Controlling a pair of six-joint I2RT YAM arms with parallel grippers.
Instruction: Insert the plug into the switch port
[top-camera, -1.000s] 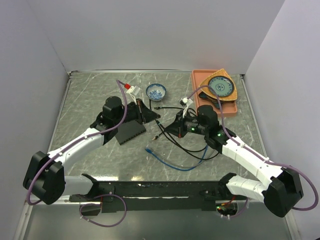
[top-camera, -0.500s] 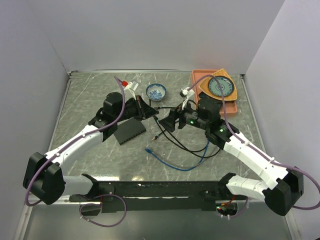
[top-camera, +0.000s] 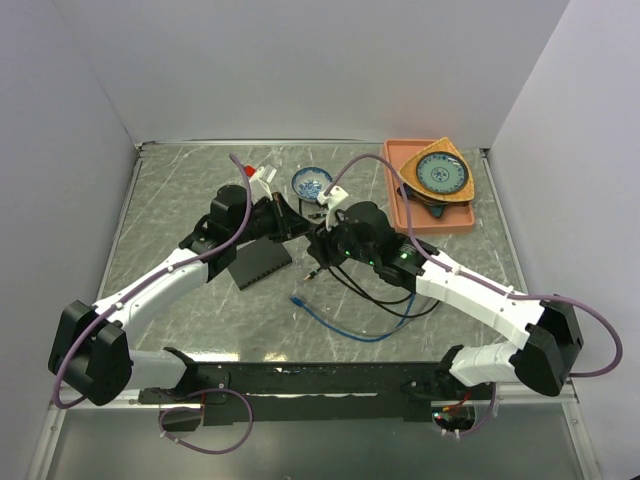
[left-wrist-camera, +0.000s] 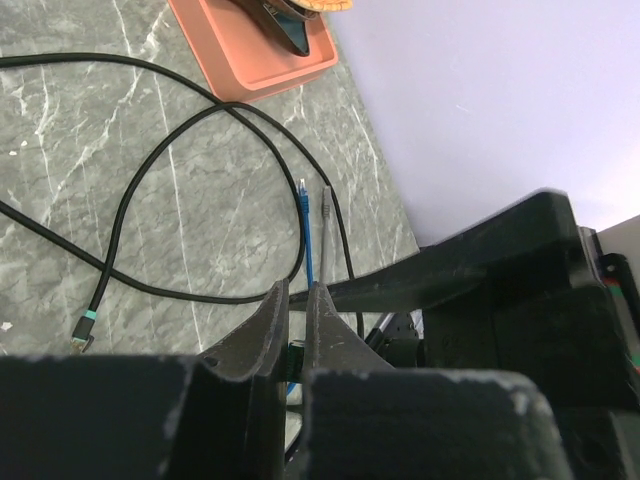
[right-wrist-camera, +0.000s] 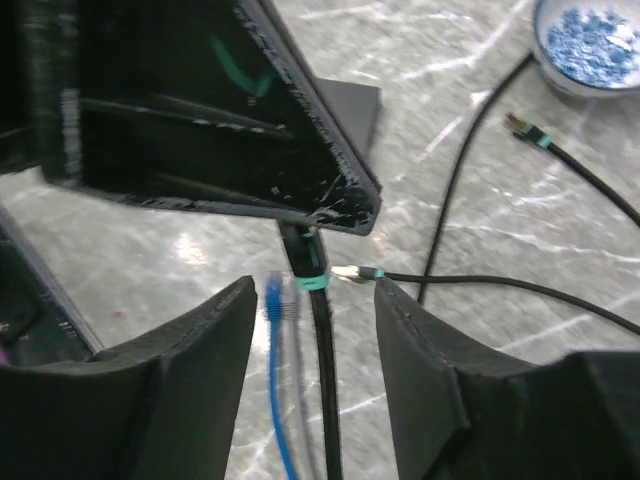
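Right wrist: right gripper (right-wrist-camera: 315, 292) half-open (plug (right-wrist-camera: 304, 260) ahead)

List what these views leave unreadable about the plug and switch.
- Top view: switch sockets too small to see.
- Right wrist: plug tip hidden inside the left gripper.
- Left wrist: switch out of frame; own fingers mostly hide the plug.

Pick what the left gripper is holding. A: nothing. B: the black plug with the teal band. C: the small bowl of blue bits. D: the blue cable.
B: the black plug with the teal band hangs pinched in the closed tips of the left gripper, while the blue cable lies loose beside it.
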